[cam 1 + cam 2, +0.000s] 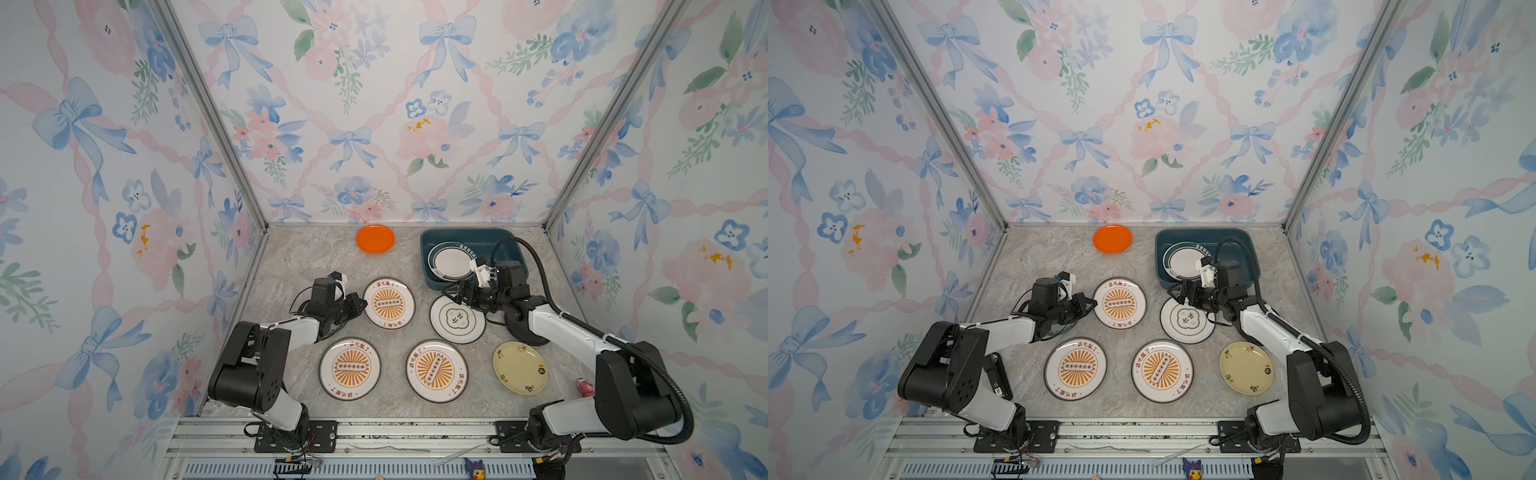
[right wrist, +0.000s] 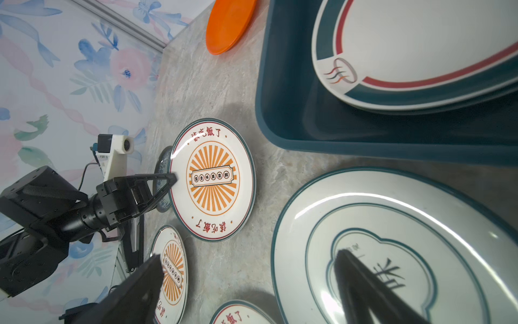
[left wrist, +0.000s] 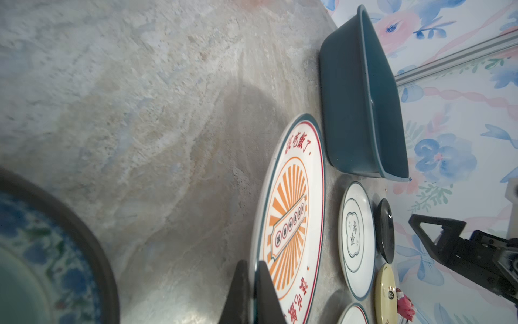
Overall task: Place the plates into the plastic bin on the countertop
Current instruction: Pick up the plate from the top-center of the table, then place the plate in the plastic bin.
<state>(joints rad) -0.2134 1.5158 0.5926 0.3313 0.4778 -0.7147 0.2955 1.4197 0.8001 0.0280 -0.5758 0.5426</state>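
My left gripper is shut on the near rim of a white plate with an orange sunburst; the gripped edge looks slightly raised. My right gripper hangs open over the edge of the green-emblem plate, holding nothing. Just behind it is the dark teal plastic bin, with a navy-rimmed plate inside. Two more sunburst plates, a pale yellow plate and an orange plate lie on the countertop.
A black plate lies under my right arm, and a blue-patterned teal plate under my left wrist. A small pink figure stands near the right arm's base. Wallpapered walls and aluminium rails enclose the countertop.
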